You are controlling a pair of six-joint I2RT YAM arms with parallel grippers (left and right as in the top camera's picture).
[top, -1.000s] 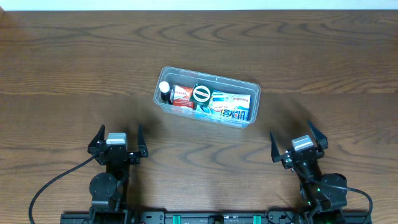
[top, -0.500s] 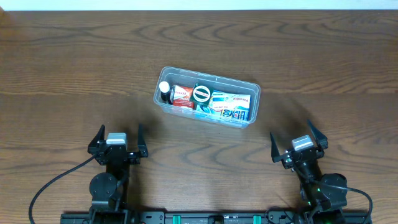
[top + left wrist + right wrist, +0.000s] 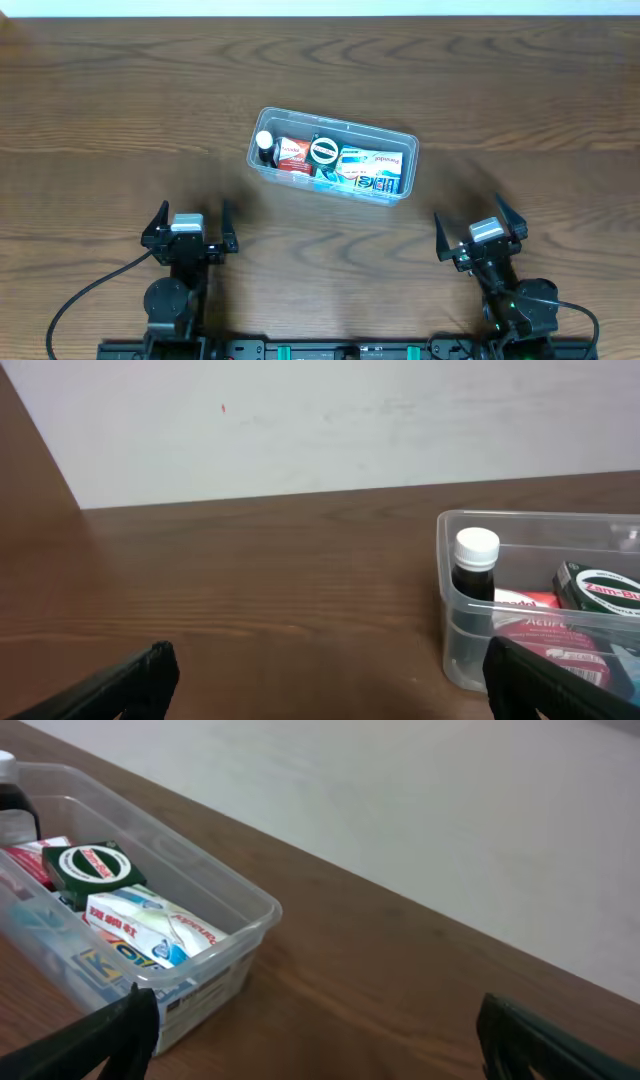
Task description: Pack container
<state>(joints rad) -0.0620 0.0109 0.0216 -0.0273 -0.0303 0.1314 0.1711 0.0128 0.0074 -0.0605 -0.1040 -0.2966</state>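
- Container (image 3: 340, 122) on tabletop (image 3: 100, 100), long axis left-right, right end angled slightly toward the robot; bottle (image 3: 264, 141) at its left end.
- Left fingers (image 3: 160, 216) spread, empty, on the near-left of the container.
- Right fingers (image 3: 440, 230) spread, empty, on the container's near-right; this arm looks slightly closer.

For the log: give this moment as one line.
left gripper: open, empty | right gripper: open, empty | container: holds bottle, green tin, red box | grippers apart from it
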